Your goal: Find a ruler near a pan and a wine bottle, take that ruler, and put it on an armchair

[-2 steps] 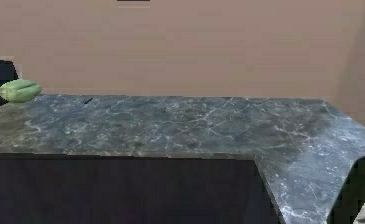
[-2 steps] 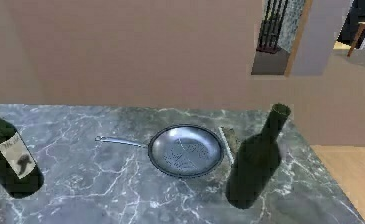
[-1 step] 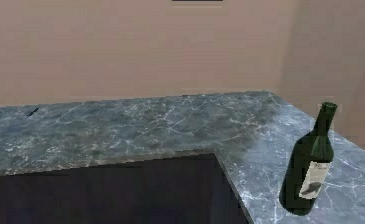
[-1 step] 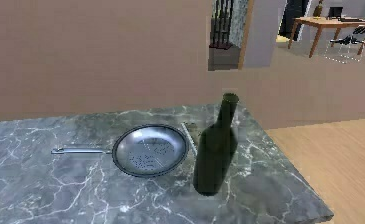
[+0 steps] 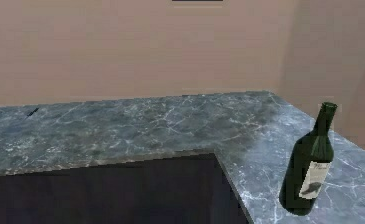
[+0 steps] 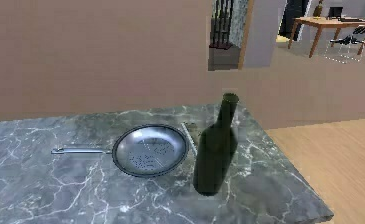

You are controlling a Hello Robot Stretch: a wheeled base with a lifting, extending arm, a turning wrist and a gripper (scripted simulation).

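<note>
A dark green wine bottle (image 5: 312, 165) with a pale label stands upright on the grey marble countertop (image 5: 140, 125) at the forward view's right. In the arm side view the same wine bottle (image 6: 216, 148) stands just right of a round metal pan (image 6: 149, 150). The pan lies flat on the countertop (image 6: 50, 190) with its long thin handle (image 6: 82, 151) pointing left. A small dark mark (image 5: 31, 110) lies on the counter at the forward view's far left, too small to name.
The counter bends in an L around a dark recess (image 5: 110, 195) in the forward view. Beige walls (image 5: 140, 45) back it. In the arm side view the counter ends at the right over a wooden floor (image 6: 335, 160). Beyond a doorway stands a wooden table (image 6: 330, 25).
</note>
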